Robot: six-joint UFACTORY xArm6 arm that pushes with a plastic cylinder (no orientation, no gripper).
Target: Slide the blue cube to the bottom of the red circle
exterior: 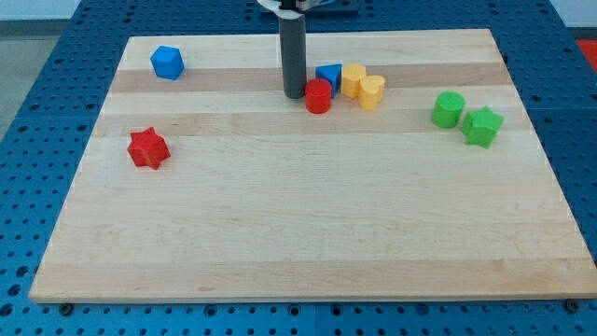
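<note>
camera view: blue triangle (328, 74) half hidden

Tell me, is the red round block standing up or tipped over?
Standing up. The red circle sits flat on the board, its round top facing upward. My tip is just at its left.

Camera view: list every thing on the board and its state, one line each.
My tip: down on the board, just left of the red circle.
Red circle: upright, beside my tip.
Blue cube: alone, top left.
Blue triangle: behind the red circle.
Yellow blocks: two, touching.
Green circle: beside the green star.
Red star: alone, left.
</note>
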